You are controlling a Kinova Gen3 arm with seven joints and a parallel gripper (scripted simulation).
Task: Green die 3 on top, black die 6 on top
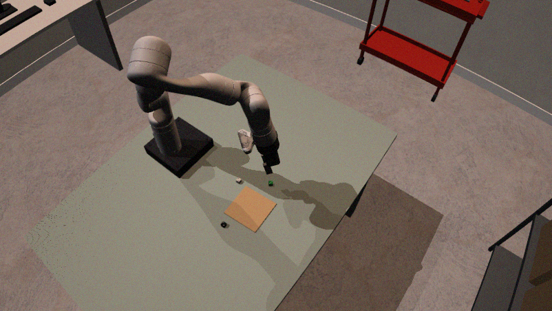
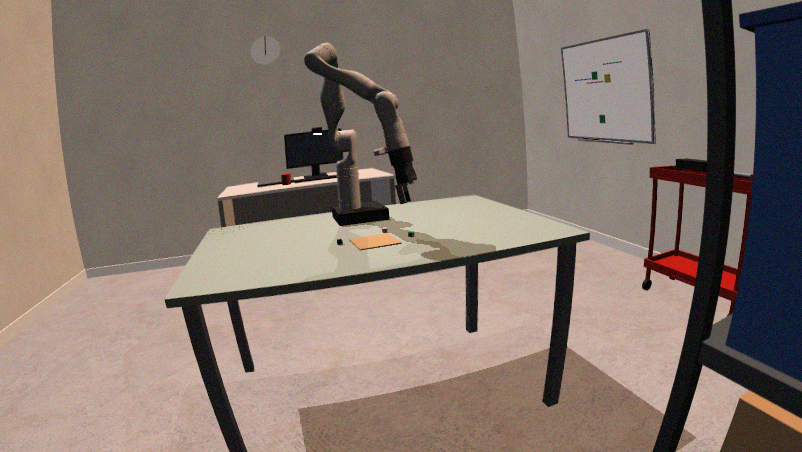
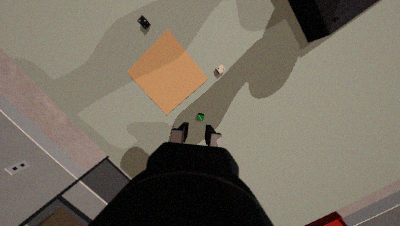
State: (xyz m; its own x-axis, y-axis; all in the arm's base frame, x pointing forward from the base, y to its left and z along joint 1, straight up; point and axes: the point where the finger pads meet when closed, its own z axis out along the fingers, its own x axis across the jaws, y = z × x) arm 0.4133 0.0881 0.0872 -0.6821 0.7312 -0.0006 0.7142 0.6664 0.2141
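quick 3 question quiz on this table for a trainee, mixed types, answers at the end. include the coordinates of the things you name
1. True or false: the green die (image 1: 270, 183) (image 2: 411, 234) (image 3: 200, 117) lies on the orange mat (image 1: 250, 209) (image 2: 375, 242) (image 3: 167, 72).
2. Multiple choice: what is between the gripper's (image 1: 268, 170) (image 2: 404, 201) (image 3: 197, 131) fingers?
a) the black die
b) the white die
c) nothing
3. Fill in: the arm stands on a ____ base (image 1: 204, 143) (image 2: 360, 215) (image 3: 325, 20).

Key: 1 false; 2 c; 3 black
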